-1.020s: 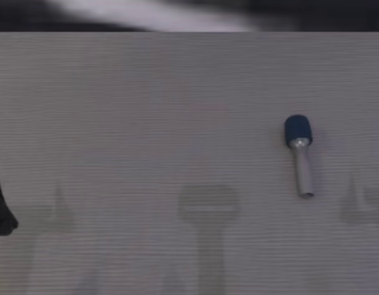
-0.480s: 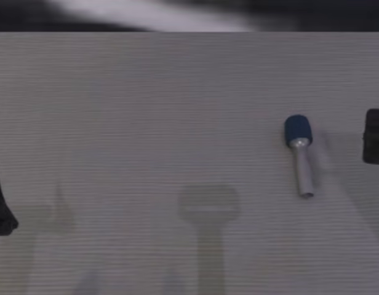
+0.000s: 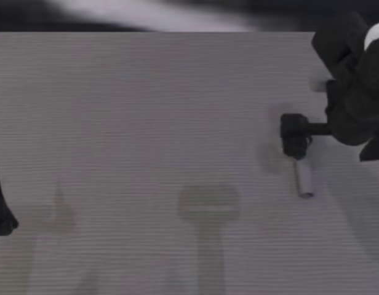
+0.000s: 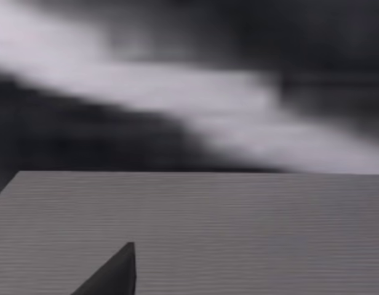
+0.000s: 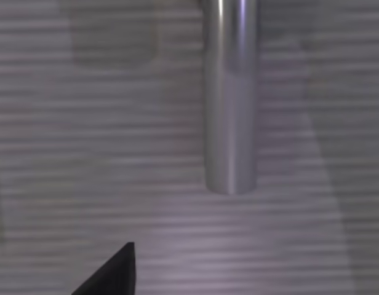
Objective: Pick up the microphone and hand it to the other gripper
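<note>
Top view: the right pincer (image 3: pixel 295 136) hangs over the microphone (image 3: pixel 304 179) head on the counter (image 3: pixel 146 110) (grip unclear); handle runs toward the near edge; left pincer (image 3: pixel 0 212) parked well apart.

right hand (image 3: pixel 295 136) over microphone (image 3: pixel 304 179) head, left arm (image 3: pixel 1 209) parked

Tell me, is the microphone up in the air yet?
No, the microphone lies flat on the table, with the right gripper over its head end.
</note>
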Motion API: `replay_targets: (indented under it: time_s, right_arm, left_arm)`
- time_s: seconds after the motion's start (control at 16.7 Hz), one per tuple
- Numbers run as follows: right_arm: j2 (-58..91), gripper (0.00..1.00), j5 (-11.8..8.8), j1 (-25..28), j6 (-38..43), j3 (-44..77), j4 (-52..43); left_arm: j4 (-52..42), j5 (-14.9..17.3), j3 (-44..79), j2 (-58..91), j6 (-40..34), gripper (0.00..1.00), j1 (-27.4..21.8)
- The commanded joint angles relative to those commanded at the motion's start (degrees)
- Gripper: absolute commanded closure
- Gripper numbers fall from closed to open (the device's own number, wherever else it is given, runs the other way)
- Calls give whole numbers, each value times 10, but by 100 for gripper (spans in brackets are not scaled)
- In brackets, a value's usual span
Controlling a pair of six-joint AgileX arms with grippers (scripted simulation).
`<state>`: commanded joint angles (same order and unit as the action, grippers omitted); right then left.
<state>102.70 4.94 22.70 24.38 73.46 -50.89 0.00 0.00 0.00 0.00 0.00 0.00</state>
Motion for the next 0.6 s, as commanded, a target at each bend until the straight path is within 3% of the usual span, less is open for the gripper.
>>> replay_targets:
  time_s: [0.24, 0.6]
  right_arm:
    - [88, 0, 4, 22, 23, 74, -42]
    - [99, 0, 4, 21, 25, 82, -45]
  left_arm:
    - [0, 0, 0, 0, 0, 0, 0]
    - [0, 0, 0, 0, 0, 0, 0]
